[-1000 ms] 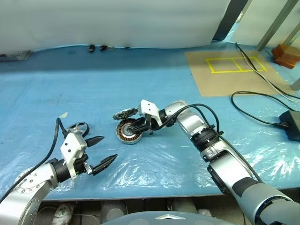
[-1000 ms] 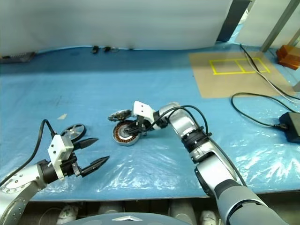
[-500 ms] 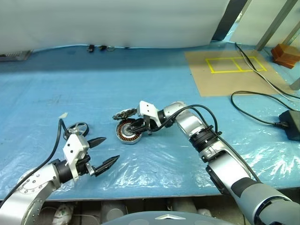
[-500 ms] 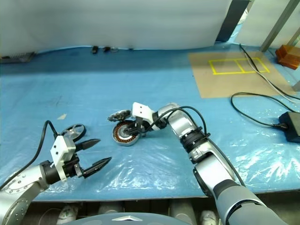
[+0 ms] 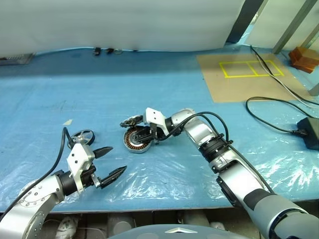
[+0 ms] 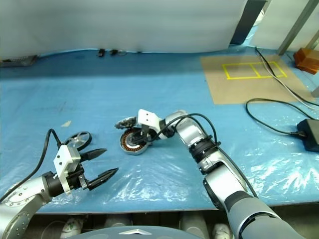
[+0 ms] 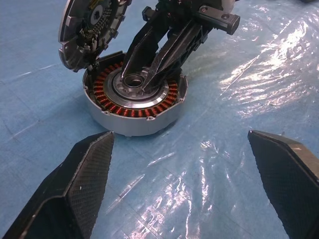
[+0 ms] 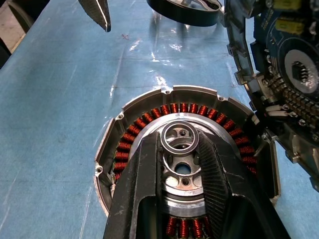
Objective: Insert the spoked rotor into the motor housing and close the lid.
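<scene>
Motor housing (image 5: pixel 136 141): sits open at centre frame on the blue plastic sheet (image 5: pixel 164 94), copper windings ringing its metal hub
Lid (image 5: pixel 132 121): tipped up at the housing's far rim, toothed face showing in the left wrist view
Spoked rotor (image 5: pixel 82 136): lies flat at lower left of the head view, well apart from the housing, just beyond the left gripper
Right gripper (image 8: pixel 182 152): reaches in from the right over the open housing, fingers (image 8: pixel 139 184) drawn narrowly together on either side of the small ring on the hub; whether they pinch it cannot be told
Left gripper (image 5: pixel 108 162): lower left, fingers spread wide, holding nothing
Black cable (image 5: pixel 274 119): loops at right edge
</scene>
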Controlling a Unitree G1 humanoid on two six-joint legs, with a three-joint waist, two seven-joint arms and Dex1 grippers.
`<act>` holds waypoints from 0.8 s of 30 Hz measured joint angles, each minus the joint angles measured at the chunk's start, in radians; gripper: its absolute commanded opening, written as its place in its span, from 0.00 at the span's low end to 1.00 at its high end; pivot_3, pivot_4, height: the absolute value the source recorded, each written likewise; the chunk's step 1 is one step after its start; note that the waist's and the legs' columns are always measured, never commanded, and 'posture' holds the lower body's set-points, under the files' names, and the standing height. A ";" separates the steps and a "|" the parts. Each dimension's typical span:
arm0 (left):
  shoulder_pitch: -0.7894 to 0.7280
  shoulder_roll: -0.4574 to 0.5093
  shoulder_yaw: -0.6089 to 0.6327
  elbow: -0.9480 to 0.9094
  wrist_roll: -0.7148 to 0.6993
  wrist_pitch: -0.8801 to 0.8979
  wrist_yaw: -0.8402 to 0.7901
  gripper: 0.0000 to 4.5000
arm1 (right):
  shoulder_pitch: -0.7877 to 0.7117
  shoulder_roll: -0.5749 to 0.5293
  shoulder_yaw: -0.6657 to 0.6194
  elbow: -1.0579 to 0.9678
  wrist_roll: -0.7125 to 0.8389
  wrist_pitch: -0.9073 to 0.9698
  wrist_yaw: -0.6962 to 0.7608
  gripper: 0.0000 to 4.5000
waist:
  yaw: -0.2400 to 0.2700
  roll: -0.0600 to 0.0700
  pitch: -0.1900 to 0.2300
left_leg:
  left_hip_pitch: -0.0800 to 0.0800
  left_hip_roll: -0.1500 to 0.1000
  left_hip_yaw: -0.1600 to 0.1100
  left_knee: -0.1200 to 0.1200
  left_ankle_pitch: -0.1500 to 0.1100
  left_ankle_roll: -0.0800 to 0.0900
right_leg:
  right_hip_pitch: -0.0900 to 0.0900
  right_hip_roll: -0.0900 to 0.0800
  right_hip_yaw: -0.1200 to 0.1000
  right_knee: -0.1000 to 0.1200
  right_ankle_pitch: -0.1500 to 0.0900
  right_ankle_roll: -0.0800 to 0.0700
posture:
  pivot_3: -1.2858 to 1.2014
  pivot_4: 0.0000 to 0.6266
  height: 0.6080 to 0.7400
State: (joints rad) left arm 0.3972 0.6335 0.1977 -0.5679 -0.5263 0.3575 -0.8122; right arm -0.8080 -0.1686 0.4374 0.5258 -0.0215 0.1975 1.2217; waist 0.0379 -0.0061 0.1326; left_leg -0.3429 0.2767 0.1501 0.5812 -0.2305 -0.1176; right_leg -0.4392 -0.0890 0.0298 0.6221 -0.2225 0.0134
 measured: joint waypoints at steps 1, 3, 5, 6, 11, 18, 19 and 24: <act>0.000 0.000 0.000 0.000 0.000 0.000 0.000 1.00 | 0.000 0.000 0.001 0.003 -0.003 -0.001 -0.001 0.16 | 0.000 0.000 0.000 | 0.000 0.000 0.000 0.000 0.000 0.000 | 0.000 0.000 0.000 0.000 0.000 0.000 | 0.52 0.24 1.00; 0.000 0.001 0.000 0.000 0.001 0.000 -0.001 1.00 | 0.000 0.000 0.001 0.007 -0.005 -0.006 -0.001 0.16 | 0.000 0.000 0.000 | 0.000 0.000 0.000 0.000 0.000 0.000 | 0.000 0.000 0.000 0.000 0.000 0.000 | 0.52 0.24 1.00; 0.000 0.001 0.000 0.000 0.001 0.000 -0.001 1.00 | 0.000 -0.002 0.001 0.007 -0.005 -0.010 -0.001 0.16 | 0.000 0.000 0.000 | 0.000 0.000 0.000 0.000 0.000 0.000 | 0.000 0.000 0.000 0.000 0.000 0.000 | 0.52 0.24 1.00; 0.000 0.001 0.000 0.000 0.002 0.000 -0.001 1.00 | 0.000 -0.003 0.001 0.008 -0.005 -0.012 -0.001 0.16 | 0.000 0.000 0.000 | 0.000 0.000 0.000 0.000 0.000 0.000 | 0.000 0.000 0.000 0.000 0.000 0.000 | 0.52 0.24 1.00; -0.001 0.001 0.000 0.000 0.002 0.000 -0.001 1.00 | 0.000 -0.022 -0.004 0.004 -0.001 -0.014 0.003 0.16 | 0.000 0.000 0.000 | 0.000 0.000 0.000 0.000 0.000 0.000 | 0.000 0.000 0.000 0.000 0.000 0.000 | 0.52 0.24 1.00; -0.006 0.001 -0.009 0.000 0.002 0.000 -0.001 1.00 | -0.003 -0.020 -0.002 0.004 -0.002 -0.011 0.004 0.16 | 0.000 0.000 0.000 | 0.000 0.000 0.000 0.000 0.000 0.000 | 0.000 0.000 0.000 0.000 0.000 0.000 | 0.52 0.24 1.00; -0.007 0.001 -0.009 0.000 0.002 0.000 -0.001 1.00 | -0.003 -0.018 -0.001 0.004 -0.002 -0.011 0.004 0.16 | 0.000 0.000 0.000 | 0.000 0.000 0.000 0.000 0.000 0.000 | 0.000 0.000 0.000 0.000 0.000 0.000 | 0.52 0.24 1.00; -0.016 0.001 -0.009 0.001 0.002 0.000 -0.001 1.00 | -0.003 -0.004 0.001 0.006 -0.009 -0.015 0.003 0.16 | 0.000 0.000 0.000 | 0.000 0.000 0.000 0.000 0.000 0.000 | 0.000 0.000 0.000 0.000 0.000 0.000 | 0.52 0.24 1.00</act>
State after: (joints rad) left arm 0.3815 0.6344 0.1885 -0.5666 -0.5239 0.3575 -0.8132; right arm -0.8109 -0.1722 0.4380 0.5320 -0.0307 0.1824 1.2247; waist 0.0378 -0.0061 0.1326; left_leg -0.3429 0.2767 0.1502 0.5812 -0.2305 -0.1175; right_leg -0.4391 -0.0890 0.0299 0.6222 -0.2225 0.0134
